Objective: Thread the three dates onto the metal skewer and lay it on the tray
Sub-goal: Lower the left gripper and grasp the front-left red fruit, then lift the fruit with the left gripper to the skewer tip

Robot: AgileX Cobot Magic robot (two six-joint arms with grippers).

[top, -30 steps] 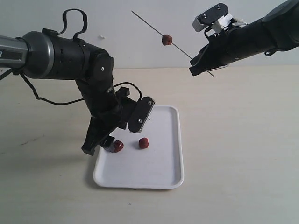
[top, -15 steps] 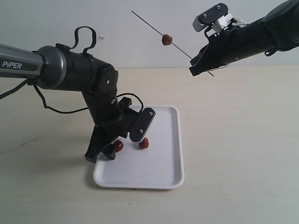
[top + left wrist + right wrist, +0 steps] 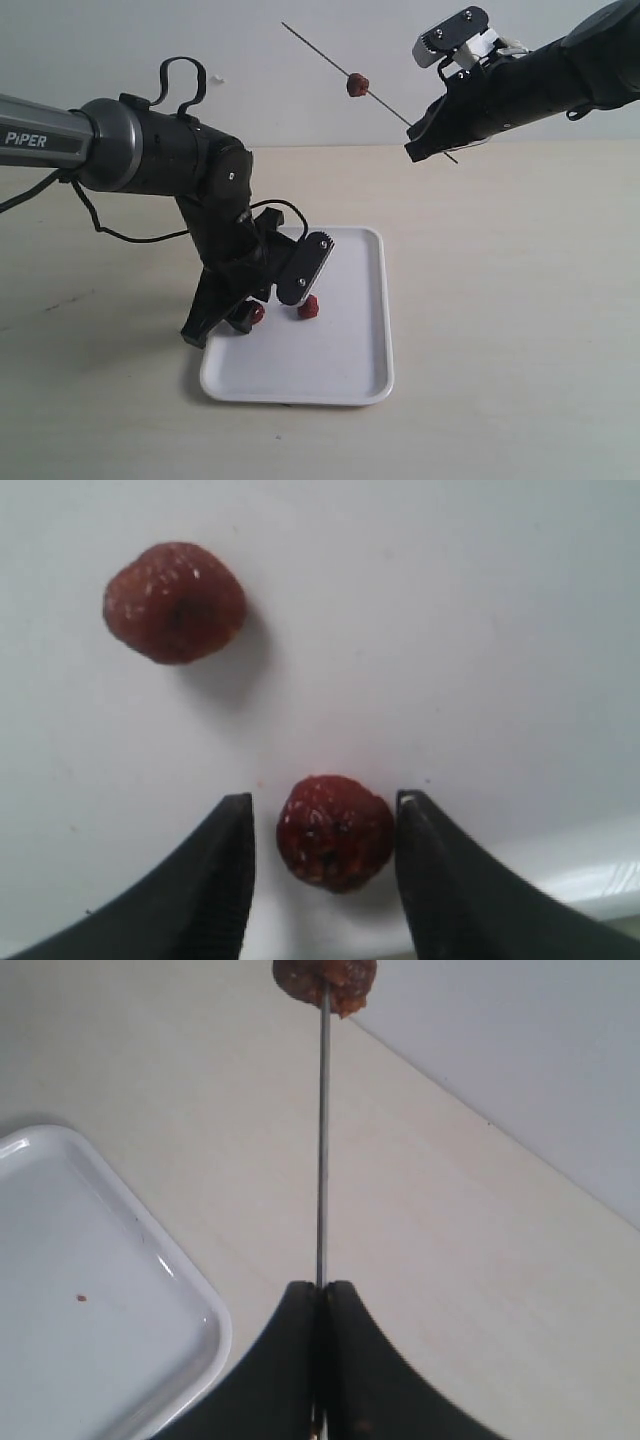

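I've the left tool (image 3: pixel 322 802) apart, straddling a date (image 3: pixel 335 832) on the tray (image 3: pixel 480 630). Right tool (image 3: pixel 320 1295) — clamped on the skewer (image 3: pixel 322 1140).

I see one date (image 3: pixel 335 832) on the tray (image 3: pixel 345 370) near its left rim, between the left gripper's (image 3: pixel 322 798) parted jaws, and a second date (image 3: pixel 308 306) just right of it. Above and behind the tray, my right gripper (image 3: pixel 320 1295) pinches the skewer (image 3: pixel 315 50), with the third date (image 3: pixel 357 85) threaded on it.

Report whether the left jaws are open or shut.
Open: the left gripper straddles a date on the tray, a gap showing beside one jaw.
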